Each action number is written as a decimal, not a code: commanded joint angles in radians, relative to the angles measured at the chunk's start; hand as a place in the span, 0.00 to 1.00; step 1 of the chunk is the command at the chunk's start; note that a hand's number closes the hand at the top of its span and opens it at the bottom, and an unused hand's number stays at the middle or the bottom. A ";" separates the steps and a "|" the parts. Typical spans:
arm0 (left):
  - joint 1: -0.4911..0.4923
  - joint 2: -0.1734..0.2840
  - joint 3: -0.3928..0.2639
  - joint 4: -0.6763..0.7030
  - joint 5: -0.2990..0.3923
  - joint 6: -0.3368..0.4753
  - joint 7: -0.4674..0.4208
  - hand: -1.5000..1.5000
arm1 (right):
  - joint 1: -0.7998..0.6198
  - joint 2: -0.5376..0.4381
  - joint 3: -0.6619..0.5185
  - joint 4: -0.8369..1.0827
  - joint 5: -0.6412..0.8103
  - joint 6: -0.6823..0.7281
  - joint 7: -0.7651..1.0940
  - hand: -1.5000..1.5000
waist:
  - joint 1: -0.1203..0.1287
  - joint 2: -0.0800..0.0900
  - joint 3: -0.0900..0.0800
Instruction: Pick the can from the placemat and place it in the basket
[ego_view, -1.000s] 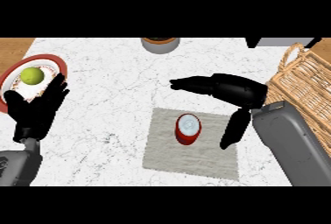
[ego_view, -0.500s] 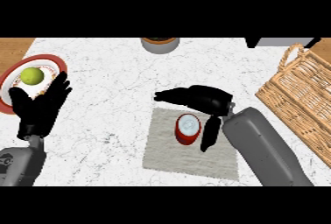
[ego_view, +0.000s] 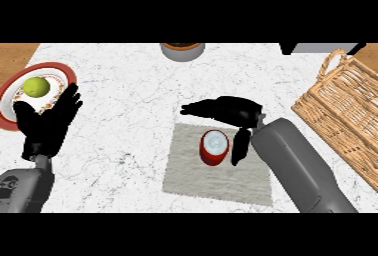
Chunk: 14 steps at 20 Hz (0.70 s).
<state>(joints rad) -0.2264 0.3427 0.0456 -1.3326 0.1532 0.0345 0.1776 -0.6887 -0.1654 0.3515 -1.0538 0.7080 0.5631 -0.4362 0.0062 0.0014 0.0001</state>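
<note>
While the grey placemat (ego_view: 215, 169) lies nearest on the marble counter (ego_view: 133, 85), the red can (ego_view: 214, 147) stands upright on its upper half, not lifted. Since a second ago the right hand (ego_view: 235, 111) has swung in from beside the mat and now hangs just behind and to the right of the can, fingers stretched toward the left above it and the thumb (ego_view: 241, 146) reaching down along its right side. Whether the thumb touches the can cannot be told; the fingers are not curled round it, so the hand is spread, holding nothing. That shift suggests the approach is nearly finished and the closing of the grasp is what comes next; carrying is not yet begun.

At the left edge the left hand (ego_view: 49, 125) rests with straight fingers up, as before, overlapping the rim of a red-rimmed plate (ego_view: 65, 72) that bears a green fruit (ego_view: 36, 86). Farther right the wicker basket (ego_view: 347, 107) waits well apart from the can. At the far edge stands a grey pot (ego_view: 182, 50).
</note>
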 joint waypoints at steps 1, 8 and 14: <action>0.029 -0.030 -0.009 -0.042 -0.035 0.018 0.020 0.50 | 0.059 -0.038 -0.019 -0.025 0.021 0.016 -0.081 0.00 | -0.003 -0.002 0.000; -0.035 0.029 0.064 -0.036 0.012 -0.052 0.099 0.50 | 0.008 -0.033 -0.058 -0.007 -0.004 0.110 -0.115 0.00 | -0.006 -0.002 0.000; 0.035 -0.038 0.027 -0.094 -0.048 -0.026 0.075 0.50 | 0.113 0.021 0.017 -0.073 0.084 0.015 -0.089 0.00 | -0.004 -0.002 0.000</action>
<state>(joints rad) -0.1983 0.3181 0.0763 -1.4017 0.1258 0.0073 0.2287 -0.6076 -0.1742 0.3522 -1.0821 0.7561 0.5552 -0.5353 0.0031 -0.0003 0.0001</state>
